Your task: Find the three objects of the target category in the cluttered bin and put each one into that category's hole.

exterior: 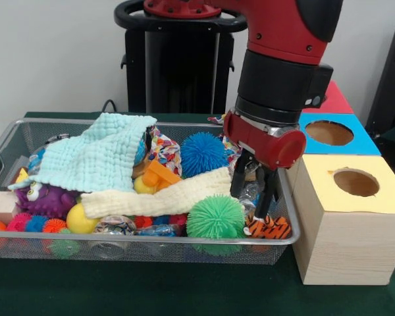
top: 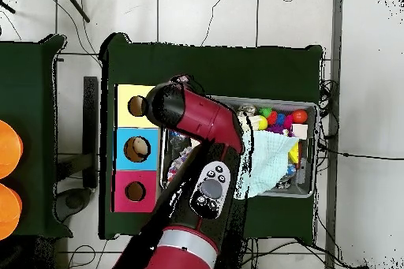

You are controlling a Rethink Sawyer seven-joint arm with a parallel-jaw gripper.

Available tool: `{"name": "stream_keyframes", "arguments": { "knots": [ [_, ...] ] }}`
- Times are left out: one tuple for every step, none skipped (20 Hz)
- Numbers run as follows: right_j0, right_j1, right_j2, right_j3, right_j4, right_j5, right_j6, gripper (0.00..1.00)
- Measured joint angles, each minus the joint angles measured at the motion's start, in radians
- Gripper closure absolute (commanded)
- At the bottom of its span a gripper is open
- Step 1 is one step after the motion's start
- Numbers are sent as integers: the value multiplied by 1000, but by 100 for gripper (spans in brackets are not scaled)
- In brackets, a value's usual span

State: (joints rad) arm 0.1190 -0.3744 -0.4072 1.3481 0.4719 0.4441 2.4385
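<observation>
My pincer [exterior: 257, 197] hung down inside the right end of the wire bin [exterior: 6, 141], its dark fingers [exterior: 239, 181] spread apart and holding nothing, just above a tiger-striped toy [exterior: 268, 228] and beside the green spiky ball [exterior: 215, 217]. A blue spiky ball [exterior: 203, 153], a cream cloth [exterior: 161, 197], a pale aqua cloth [exterior: 95, 158] and a purple plush [exterior: 43, 199] filled the rest. The yellow-topped box [exterior: 345, 220] touched the bin's right side on the green surface [exterior: 151, 289], with the blue box [exterior: 332, 135] and the red box [exterior: 332, 99] behind it, each showing a round hole where I could see.
</observation>
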Motion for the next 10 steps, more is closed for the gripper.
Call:
{"name": "stream_keyframes", "arguments": {
  "knots": [
    [0,1,2,2,1,-9,0,0],
    [0,1,3,2,2,-13,0,0],
    [0,3,5,3,6,-25,0,0],
    [0,3,6,3,7,-28,0,0],
    [0,3,6,3,8,-29,0,0],
    [0,4,9,3,13,-40,0,0],
    [0,5,10,3,15,-43,0,0],
    [1,5,11,3,19,-48,0,0],
    [2,6,11,3,21,-51,0,0],
    [2,6,11,3,24,-53,0,0]
  ]
}}
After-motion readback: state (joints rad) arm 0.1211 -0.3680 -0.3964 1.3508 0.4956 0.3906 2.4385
